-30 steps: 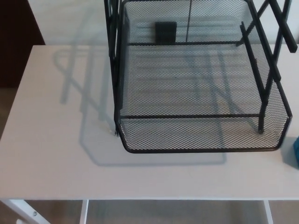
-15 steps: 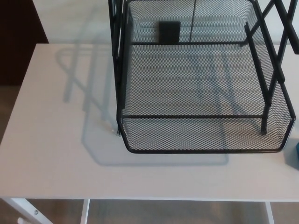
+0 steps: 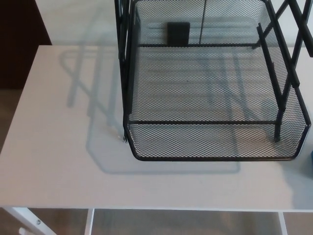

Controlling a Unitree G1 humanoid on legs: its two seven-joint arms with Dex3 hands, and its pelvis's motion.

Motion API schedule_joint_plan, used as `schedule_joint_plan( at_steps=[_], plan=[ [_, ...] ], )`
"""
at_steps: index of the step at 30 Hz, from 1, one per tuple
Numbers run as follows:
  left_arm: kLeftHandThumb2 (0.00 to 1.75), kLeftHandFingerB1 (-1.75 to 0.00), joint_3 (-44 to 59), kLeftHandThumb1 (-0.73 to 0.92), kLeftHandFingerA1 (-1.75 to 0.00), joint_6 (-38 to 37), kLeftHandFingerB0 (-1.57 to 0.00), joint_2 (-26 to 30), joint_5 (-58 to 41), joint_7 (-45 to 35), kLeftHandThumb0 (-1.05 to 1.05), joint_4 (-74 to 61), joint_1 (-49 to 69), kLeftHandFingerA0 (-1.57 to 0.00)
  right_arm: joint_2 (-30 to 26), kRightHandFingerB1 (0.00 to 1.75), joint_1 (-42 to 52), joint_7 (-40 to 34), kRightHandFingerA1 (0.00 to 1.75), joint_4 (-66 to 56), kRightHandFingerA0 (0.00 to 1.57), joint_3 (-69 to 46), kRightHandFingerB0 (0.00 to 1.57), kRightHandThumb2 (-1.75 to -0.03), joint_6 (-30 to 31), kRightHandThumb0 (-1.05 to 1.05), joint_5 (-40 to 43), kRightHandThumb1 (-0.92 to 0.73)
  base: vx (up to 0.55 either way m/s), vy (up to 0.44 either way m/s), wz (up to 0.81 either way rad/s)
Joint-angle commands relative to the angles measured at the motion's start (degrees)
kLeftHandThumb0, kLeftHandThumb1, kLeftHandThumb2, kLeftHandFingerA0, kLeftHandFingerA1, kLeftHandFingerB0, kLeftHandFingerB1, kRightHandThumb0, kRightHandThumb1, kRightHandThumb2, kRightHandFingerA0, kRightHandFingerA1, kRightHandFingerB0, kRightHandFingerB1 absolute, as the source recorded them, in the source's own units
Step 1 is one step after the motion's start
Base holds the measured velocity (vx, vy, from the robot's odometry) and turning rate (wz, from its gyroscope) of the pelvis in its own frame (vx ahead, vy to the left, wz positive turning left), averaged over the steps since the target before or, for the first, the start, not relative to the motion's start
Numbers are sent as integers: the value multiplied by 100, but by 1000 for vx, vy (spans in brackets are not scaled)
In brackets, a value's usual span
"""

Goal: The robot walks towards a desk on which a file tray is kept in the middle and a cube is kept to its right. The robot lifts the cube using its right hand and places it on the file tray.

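Note:
A black wire-mesh file tray [image 3: 210, 157] stands on the white desk [image 3: 54, 147], filling the middle and right of the head view. Its upper tier has nothing in it. A sliver of the blue cube [image 3: 311, 156] shows at the right edge of the picture, just right of the tray's front corner; most of it is cut off. Neither of my hands shows.
A small black block [image 3: 178, 33] sits behind the mesh at the tray's back. The desk's front edge runs along the bottom, with white legs [image 3: 29, 221] below it. A dark panel [image 3: 19, 44] stands beyond the desk's far left corner.
The whole picture has shifted slightly, so the camera moved. The tray now sits a bit further right and the blue cube has slid almost out of the right edge.

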Motion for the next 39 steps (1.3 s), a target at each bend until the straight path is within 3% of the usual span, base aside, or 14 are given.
schedule_joint_plan(
  at_steps=[1,10,11,14,15,18,29,30,31,32,33,35,38,39],
  plan=[
    [120,-83,15,38,-95,-44,-34,104,-48,174,-82,53,52,-55,-448,19,90,676,21,-196,0,504,6,-80,508,-69,-1065,-43,0,0,0],
    [116,-80,-185,40,-91,-204,-35,98,110,215,-81,97,96,-56,-157,30,-73,590,32,-32,1,703,3,-81,512,-62,-1288,-42,0,0,0],
    [113,-78,-234,40,-88,-126,-36,94,154,322,-79,134,64,-54,-97,23,-72,551,26,-17,5,703,10,-61,528,-57,-1297,-58,0,0,0],
    [113,-79,-265,37,-90,-89,-37,86,94,270,-76,123,86,-54,11,31,-31,630,27,22,0,662,6,-79,632,-60,-1257,-40,0,0,0],
    [112,-79,-308,37,-91,-128,-38,84,123,297,-77,110,114,-57,55,27,17,617,29,-4,1,673,8,-58,732,-56,-1313,-58,0,0,0],
    [111,-79,-373,34,-88,-284,-38,103,125,243,-85,87,198,-55,146,30,127,568,30,-82,0,839,4,-81,812,-58,-1625,-42,0,0,0],
    [111,-80,-447,32,-90,-254,-39,41,54,229,-86,86,200,-56,565,23,333,110,34,516,8,848,10,-61,781,-55,-1854,-58,0,0,0],
    [112,-80,-465,35,-90,-215,-39,40,68,251,-80,88,192,-55,616,36,325,-16,46,616,1,880,0,-78,766,-50,-1927,-38,0,0,0],
    [111,-79,-477,35,-89,-210,-39,40,77,262,-77,87,192,-56,622,26,316,-55,36,659,11,919,9,-57,756,-47,-1993,-59,0,0,0],
    [109,-78,-516,34,-89,-216,-40,45,114,285,-72,83,204,-59,654,49,294,-180,52,778,3,1003,0,-97,743,-29,-2128,-49,0,0,0],
    [108,-78,-576,33,-88,-233,-41,60,169,303,-71,78,223,-58,716,27,298,-387,42,903,17,1044,12,-59,713,-42,-2216,-58,0,0,0],
    [108,-79,-630,32,-89,-250,-44,79,180,290,-65,69,235,-60,715,28,332,-794,75,978,41,1127,19,-58,556,-40,-2456,-61,0,0,0],
    [109,-74,-702,34,-85,-227,-37,103,212,292,-64,65,215,-56,742,29,378,-1238,77,976,55,1161,22,-61,481,-36,-2642,-66,0,0,0],
    [106,-87,-706,35,-100,-241,-38,103,206,291,-63,62,223,-55,876,37,496,-2085,128,1125,83,1037,46,-60,109,-24,-2648,-65,0,0,0]
  ],
)
